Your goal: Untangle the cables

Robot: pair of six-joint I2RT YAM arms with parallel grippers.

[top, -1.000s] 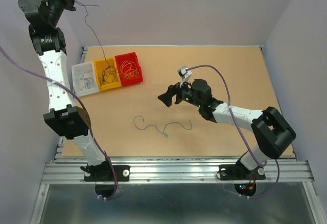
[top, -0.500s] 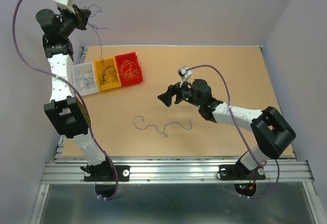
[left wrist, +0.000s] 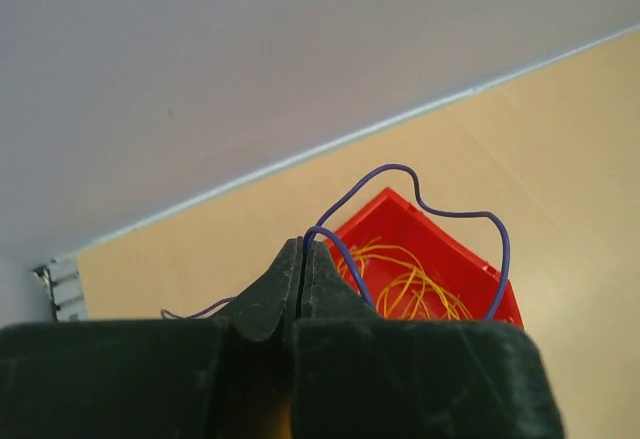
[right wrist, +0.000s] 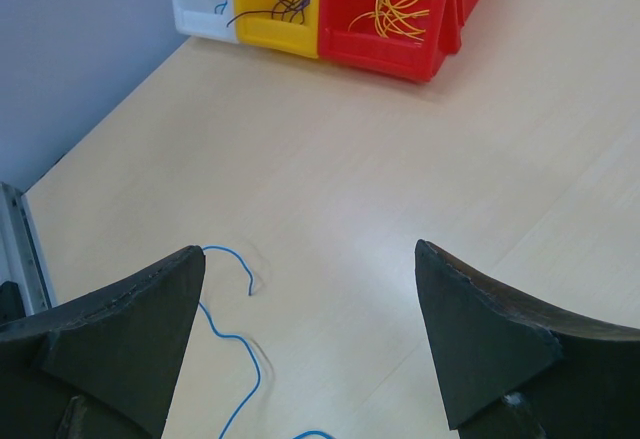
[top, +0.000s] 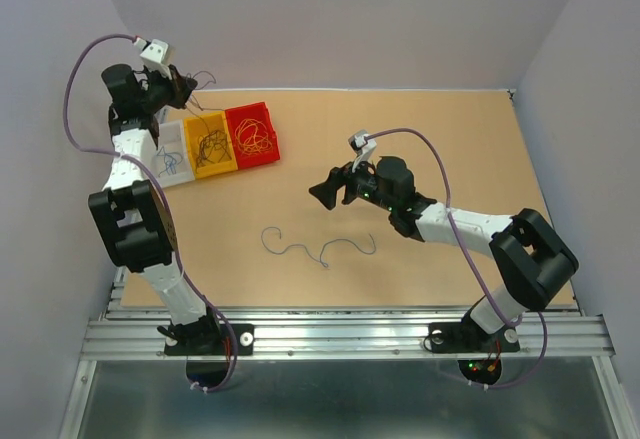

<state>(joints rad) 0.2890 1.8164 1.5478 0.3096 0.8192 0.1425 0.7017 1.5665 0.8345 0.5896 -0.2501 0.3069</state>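
- Two risks are weighing on me. The dark wire (left wrist: 395,167) I am pinching seems to be trailing down toward the clump in the yellow bin (right wrist: 275,39). If it is snagged there, lifting could drag the whole tangle over the rim.
- Being so thin, that wire could also slide out from between my tips once it is pulling taut.
- A third risk concerns my right hand (right wrist: 310,251). Going down for the blue wire (top: 300,247), it could close on bare desk (top: 450,139), since that wire is lying flat and is far thinner than a finger.
- I am pressing my left hand (left wrist: 302,249) fully shut on the dark wire, which is looping out ahead of the tips, with the red bin (right wrist: 395,57) behind it.
- I am reaching that arm up to the far left corner, with the hand hovering by the white bin (right wrist: 195,14) and the yellow one.
- I am spreading my right hand wide, gripping nothing, over mid-desk. It is pointing left, and the blue wire is lying near it but apart.
- The other cables are lying in the bins: blue in white, dark in yellow, orange-yellow in red.
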